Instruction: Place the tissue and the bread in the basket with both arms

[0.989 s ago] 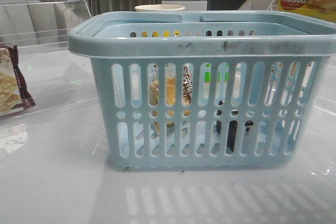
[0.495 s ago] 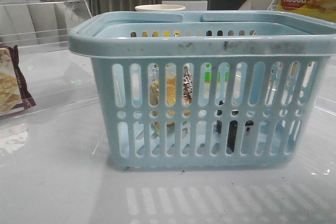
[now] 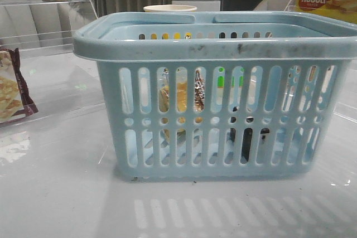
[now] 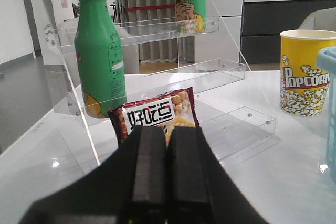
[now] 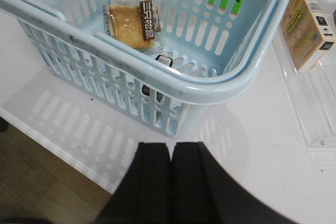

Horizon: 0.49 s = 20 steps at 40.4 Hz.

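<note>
1. Your left claw (image 4: 167, 174) has its black fingers pressed together on nothing; it sits low over the white counter (image 4: 294, 182), facing the maroon-edged snack pack (image 4: 157, 116) under the clear acrylic shelf (image 4: 157, 77). If you drive it forward from here, it could knock that pack or clip the shelf edge
2. Your right claw (image 5: 170, 182) is likewise pressed together and empty, hanging above the counter's near edge, just outside the large light-blue slotted plastic basket (image 5: 220, 85). A careless swing could catch the thick rim and drag the basket
3. The bread in its clear bag with a dark label strip (image 5: 128, 22) lies on the basket floor, and the small dark tissue packet (image 5: 164, 60) lies beside it near the wall, partly hidden by the rim. Both look delivered, so I judge the task essentially done; a bump that tips the basket is the remaining risk
4. Outward, the yellow wafer box (image 5: 305, 24) and the popcorn tub (image 4: 304, 72) stand near, so retract with care
</note>
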{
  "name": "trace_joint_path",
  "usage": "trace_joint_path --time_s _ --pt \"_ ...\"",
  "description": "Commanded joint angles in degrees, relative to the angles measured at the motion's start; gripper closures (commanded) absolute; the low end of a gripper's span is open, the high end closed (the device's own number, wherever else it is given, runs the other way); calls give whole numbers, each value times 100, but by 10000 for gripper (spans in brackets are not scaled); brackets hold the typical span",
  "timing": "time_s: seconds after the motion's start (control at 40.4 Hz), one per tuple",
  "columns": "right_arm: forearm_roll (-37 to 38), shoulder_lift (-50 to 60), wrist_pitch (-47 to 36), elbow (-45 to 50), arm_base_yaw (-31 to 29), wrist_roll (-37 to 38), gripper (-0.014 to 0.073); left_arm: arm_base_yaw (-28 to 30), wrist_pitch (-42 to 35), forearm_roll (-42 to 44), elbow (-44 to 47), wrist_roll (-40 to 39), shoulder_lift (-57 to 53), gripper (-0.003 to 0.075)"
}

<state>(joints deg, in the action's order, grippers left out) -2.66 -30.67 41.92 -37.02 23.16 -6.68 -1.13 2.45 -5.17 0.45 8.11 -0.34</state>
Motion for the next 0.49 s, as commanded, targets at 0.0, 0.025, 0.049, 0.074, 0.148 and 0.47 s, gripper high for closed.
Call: trace_joint_path --time_s 0.0,0.025,0.049,0.074,0.148,0.47 --pt "32 42 -408 -131 1 -35 538 -13 -527 -57 -4 -54 -104 629" --pt "32 118 -413 -110 1 -35 538 -13 -527 -57 -4 -54 -104 629" --pt "32 180 -413 -86 1 -35 538 -13 -527 -57 -4 -54 -104 629" --pt "32 247 -413 -63 -22 -35 538 -13 -527 -57 -4 -54 -104 629" --pt "32 500 -584 97 -197 -35 538 -13 -527 -57 -4 -54 -92 629" --pt "32 2203 -2865 2190 -1695 -35 538 -13 -527 -57 -4 -54 -92 629"
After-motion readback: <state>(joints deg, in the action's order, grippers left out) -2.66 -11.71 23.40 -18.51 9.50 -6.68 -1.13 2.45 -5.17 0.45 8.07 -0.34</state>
